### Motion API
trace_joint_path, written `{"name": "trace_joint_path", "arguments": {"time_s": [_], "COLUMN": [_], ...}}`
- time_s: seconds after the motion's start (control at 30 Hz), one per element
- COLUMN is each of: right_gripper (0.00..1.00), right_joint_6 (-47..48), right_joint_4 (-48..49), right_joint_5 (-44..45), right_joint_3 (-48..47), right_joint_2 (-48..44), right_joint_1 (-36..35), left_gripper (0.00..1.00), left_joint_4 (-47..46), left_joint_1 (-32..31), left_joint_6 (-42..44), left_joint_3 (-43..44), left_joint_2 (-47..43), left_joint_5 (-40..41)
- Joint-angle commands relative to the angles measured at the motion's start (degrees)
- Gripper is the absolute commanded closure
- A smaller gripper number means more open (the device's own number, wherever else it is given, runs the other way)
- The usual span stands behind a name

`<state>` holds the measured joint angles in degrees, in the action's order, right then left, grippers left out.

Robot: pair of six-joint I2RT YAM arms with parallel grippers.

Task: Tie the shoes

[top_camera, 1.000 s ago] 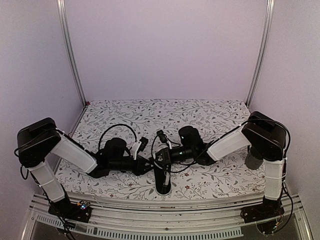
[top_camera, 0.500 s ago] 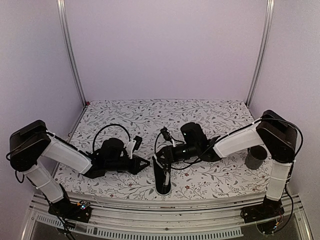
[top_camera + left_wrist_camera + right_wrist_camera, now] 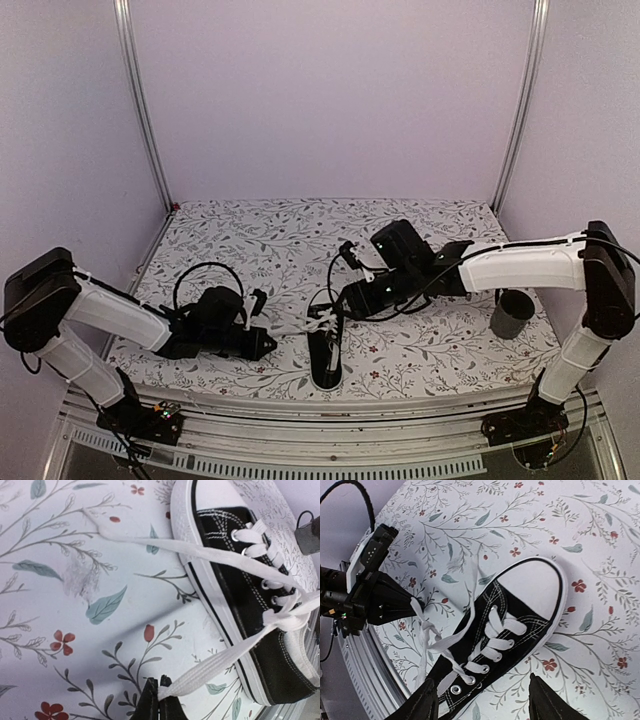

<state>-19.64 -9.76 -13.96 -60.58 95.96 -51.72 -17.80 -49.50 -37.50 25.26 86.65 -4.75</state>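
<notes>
We see the left gripper (image 3: 159,700) clenched on a white lace (image 3: 210,664) of the sneaker (image 3: 322,350) by the table's (image 3: 420,225) near edge; the right gripper (image 3: 481,692) hangs released above it.

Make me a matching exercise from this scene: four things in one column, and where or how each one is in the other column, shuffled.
Things:
1. sneaker
2. left gripper
3. right gripper
4. mug

States:
A. open, above the sneaker
B. standing at the far right, untouched
C. shut on a white lace
D. on its sole, between the two arms

Pairs: 1-D, 2-C, 3-A, 4-B
</notes>
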Motion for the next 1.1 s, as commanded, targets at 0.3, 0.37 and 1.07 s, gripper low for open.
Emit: {"name": "trace_joint_path", "arguments": {"time_s": [0.3,0.37,1.07], "right_gripper": [0.37,0.42,0.56], "right_joint_6": [8.3,8.0,11.9], "right_joint_4": [-14.5,-14.2,-24.6], "right_joint_5": [13.1,11.4,9.1], "right_joint_3": [-23.9,-26.8,-50.8], "right_joint_2": [13.8,16.5,41.5], "right_joint_1": [-1.2,-1.7,-6.5], "left_gripper": [1.00,1.00,1.00], "left_joint_4": [5.1,5.0,4.3], "left_joint_1": [-0.4,-0.4,-0.5], "left_joint_6": [-3.1,-3.2,-3.7], "left_joint_3": [-2.6,-2.8,-3.2], "left_joint_2": [-3.3,-3.2,-5.3], "left_joint_5": [1.0,0.9,1.4]}}
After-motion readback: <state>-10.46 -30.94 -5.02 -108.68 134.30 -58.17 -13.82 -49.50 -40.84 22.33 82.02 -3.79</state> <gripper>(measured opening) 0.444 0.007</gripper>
